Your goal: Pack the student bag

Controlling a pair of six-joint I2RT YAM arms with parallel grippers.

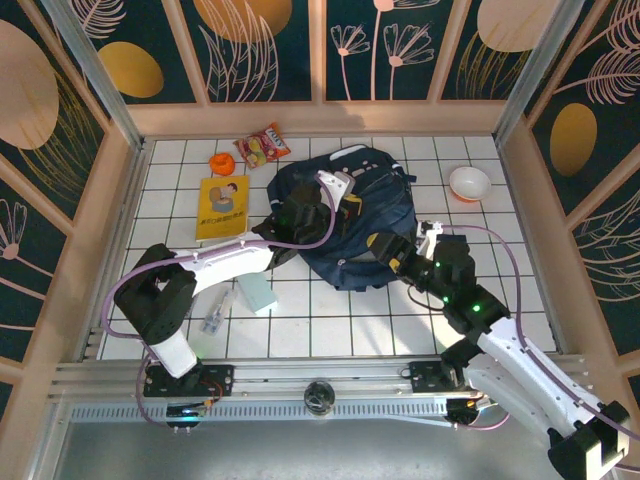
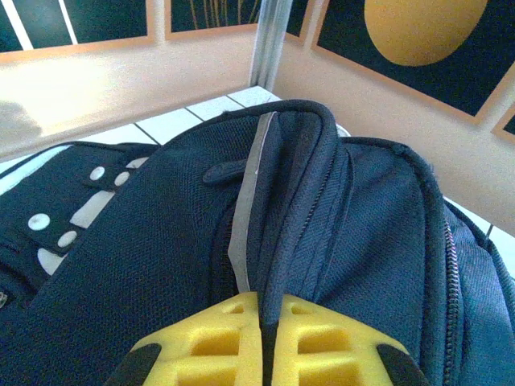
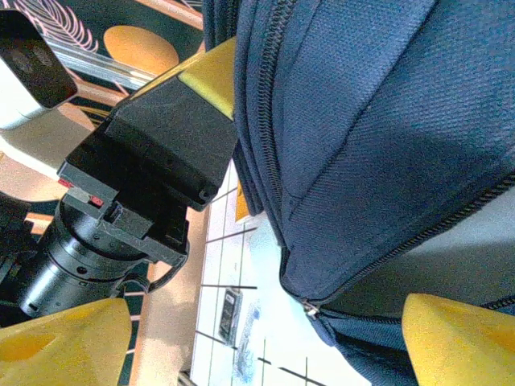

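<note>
Since It Sags: 1 Pinch

Because the student bag [image 1: 350,225], lying central on the table [image 1: 330,325], is limp fabric, it will likely fold wherever lifted. The left gripper [image 2: 264,326] is clenched on a ridge of its cloth; the right gripper [image 1: 385,248] gapes, released, at its near edge. Stitched seams look the surest holds.

Bright, even light; student bag [image 3: 378,104] sharp, near yellow fingers [image 3: 463,342] blurred.
</note>
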